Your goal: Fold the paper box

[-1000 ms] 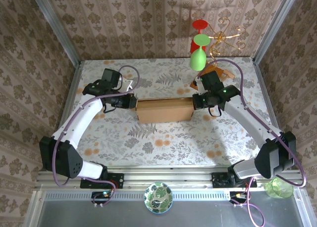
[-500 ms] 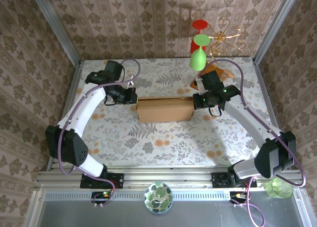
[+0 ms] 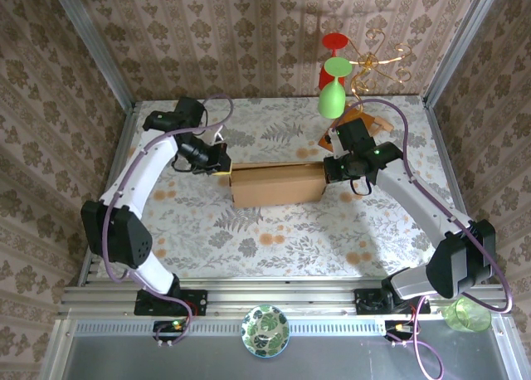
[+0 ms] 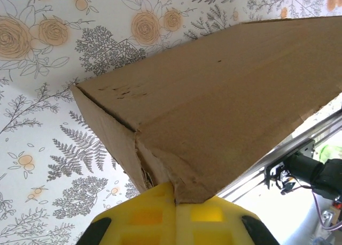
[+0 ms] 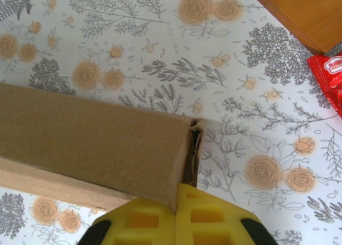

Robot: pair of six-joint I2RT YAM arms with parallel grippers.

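Flower-printed table top (image 3: 249,239) — carries everything. Plain tan-brown corrugated cardboard paper box (image 3: 276,185) — lies mid-table, between both arms. Yellow-padded left gripper (image 3: 222,166) — pads closed together, tips against the box's left end corner. Yellow-padded right gripper (image 3: 326,171) — likewise closed, at the right end corner.

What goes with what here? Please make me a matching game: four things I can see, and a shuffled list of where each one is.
1. paper box
2. red packet
3. green cup
4. leaf-patterned bowl

A. on the near ledge, between the two arm bases
B. pinched at its ends by the left gripper and right gripper
C. beside the right arm's base
D. on the table past the box's right end

Pairs: 1-B, 2-D, 3-C, 4-A.
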